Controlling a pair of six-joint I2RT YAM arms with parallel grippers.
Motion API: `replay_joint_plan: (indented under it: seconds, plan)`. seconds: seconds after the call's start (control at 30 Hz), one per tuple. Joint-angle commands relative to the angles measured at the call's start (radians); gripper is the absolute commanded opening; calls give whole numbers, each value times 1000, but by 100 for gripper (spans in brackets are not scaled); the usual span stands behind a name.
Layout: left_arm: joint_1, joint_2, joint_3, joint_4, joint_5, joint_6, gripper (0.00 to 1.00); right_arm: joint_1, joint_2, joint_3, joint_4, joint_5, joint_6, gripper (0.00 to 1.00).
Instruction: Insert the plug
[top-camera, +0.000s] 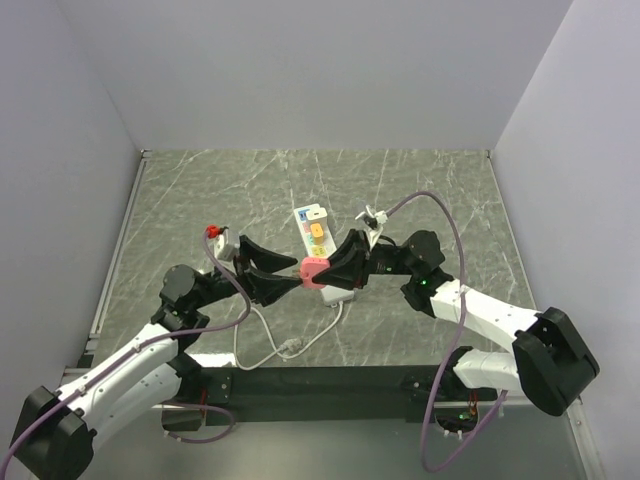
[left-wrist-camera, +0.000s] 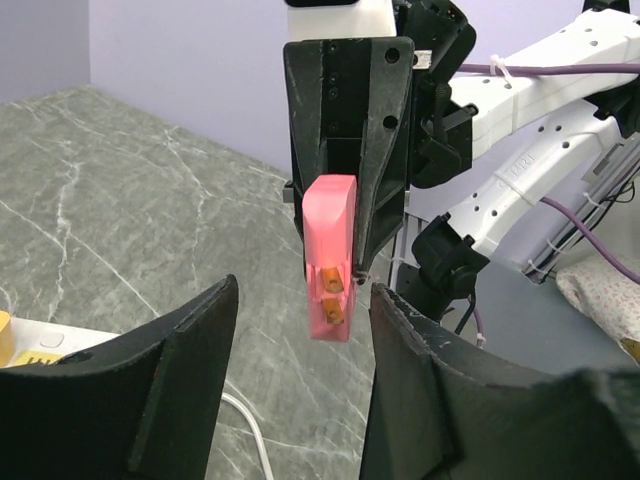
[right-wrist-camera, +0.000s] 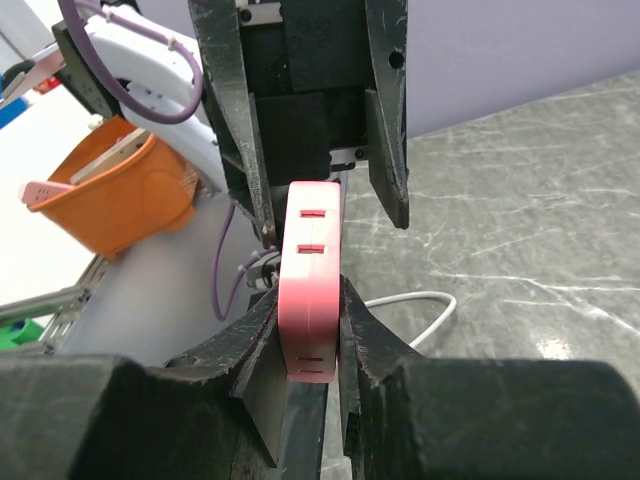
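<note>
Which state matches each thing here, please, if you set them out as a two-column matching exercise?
Things:
1 pink plug
2 left pincer
3 right pincer
4 power strip

States:
A lying on the table
B open
C held off the table
D shut on the pink plug

Pairs: 1-C, 2-B, 3-D, 4-A
</note>
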Motion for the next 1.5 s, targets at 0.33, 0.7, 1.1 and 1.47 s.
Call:
replay_joint_plan:
  seconds: [0.33,0.7,1.1,1.47]
  plan:
    - [-1,52,52,85,90,-5,50,5,39,63,59,-91,10,0]
    - [-1,70,32,170,185,-43,29,4,46,58,115,-120,48,0]
    - [-1,89,25,225,222,-75,1,5,53,53,151,-139,73,0]
    - [-1,101,23,256,256,-92,1,19,46,50,186,-174,84,0]
